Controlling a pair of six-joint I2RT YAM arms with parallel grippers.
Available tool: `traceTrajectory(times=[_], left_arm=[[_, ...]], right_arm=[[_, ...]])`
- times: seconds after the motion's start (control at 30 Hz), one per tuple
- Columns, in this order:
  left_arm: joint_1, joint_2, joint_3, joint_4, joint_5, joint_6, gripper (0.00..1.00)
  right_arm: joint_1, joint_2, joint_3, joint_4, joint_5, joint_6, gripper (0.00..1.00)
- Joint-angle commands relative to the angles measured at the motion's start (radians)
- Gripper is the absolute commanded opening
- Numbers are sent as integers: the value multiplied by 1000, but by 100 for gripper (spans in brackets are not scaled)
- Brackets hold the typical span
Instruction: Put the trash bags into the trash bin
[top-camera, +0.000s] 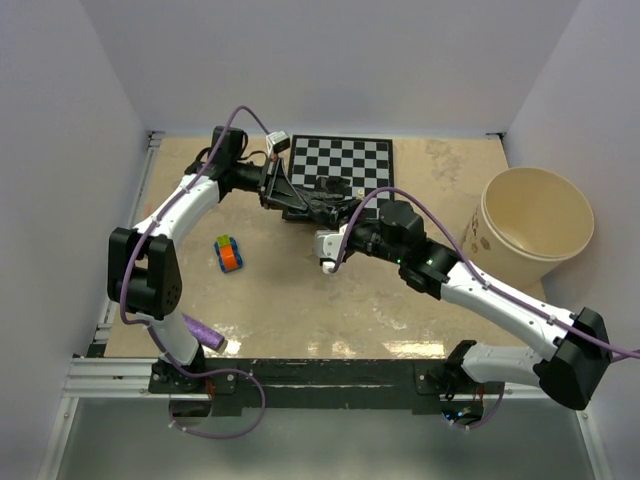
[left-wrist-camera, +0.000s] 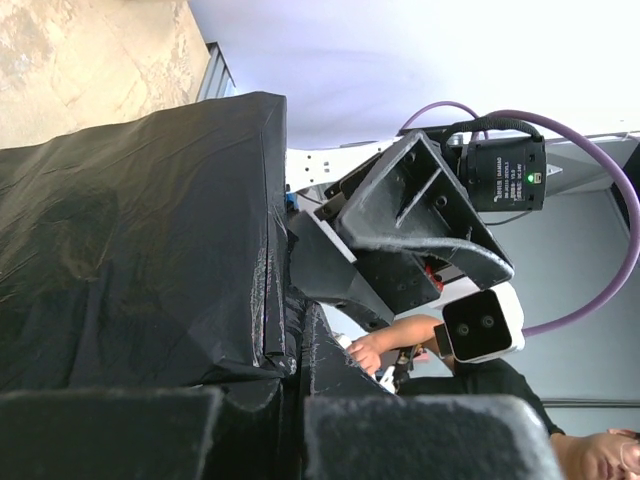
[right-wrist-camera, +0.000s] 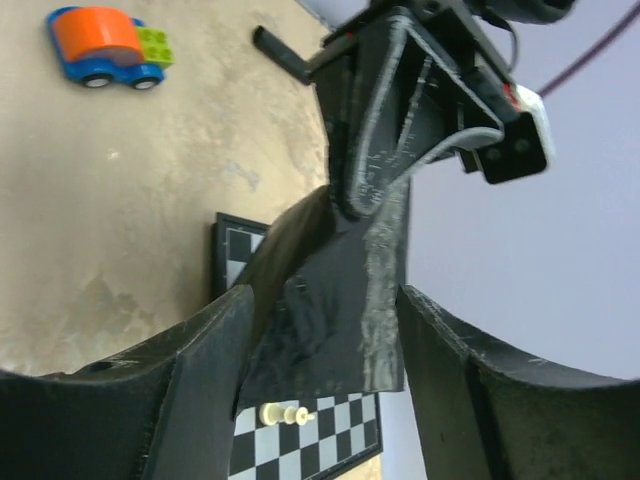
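Observation:
A black trash bag (top-camera: 308, 205) hangs above the near left corner of the chessboard, pinched by my left gripper (top-camera: 283, 190). In the left wrist view the wrinkled black film (left-wrist-camera: 140, 240) fills the left side and runs down between my shut left gripper (left-wrist-camera: 290, 400). My right gripper (right-wrist-camera: 325, 300) stands open, one finger on each side of the bag's hanging edge (right-wrist-camera: 340, 320), with a gap on both sides. From above, the right gripper (top-camera: 335, 210) sits at the bag's near edge. The cream trash bin (top-camera: 510, 250) stands upright at the far right.
A chessboard (top-camera: 350, 160) lies at the back centre, with a white chess piece (right-wrist-camera: 282, 413) lying on it. A blue and orange toy car (top-camera: 230, 253) sits left of centre. A purple roll (top-camera: 203, 333) lies by the left arm's base. White walls enclose the table.

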Motion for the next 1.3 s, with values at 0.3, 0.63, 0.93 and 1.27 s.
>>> traceTrajectory(times=[0.3,0.63,0.93,1.27], left_arm=[[14,-46,4,-23,233,0,0],[187,-129,197,-121,-116,502,40],[168,-321,342,-584,-494,1568,62],[60,-477,182,-573,-520,1653,72]], right_arm=[[16,35,-8,160,80,-49,22],[13,81,279,-193,-30,133,0],[-30,210,522,-363,-162,249,0],[-40,240,551,-325,-165,334,0]])
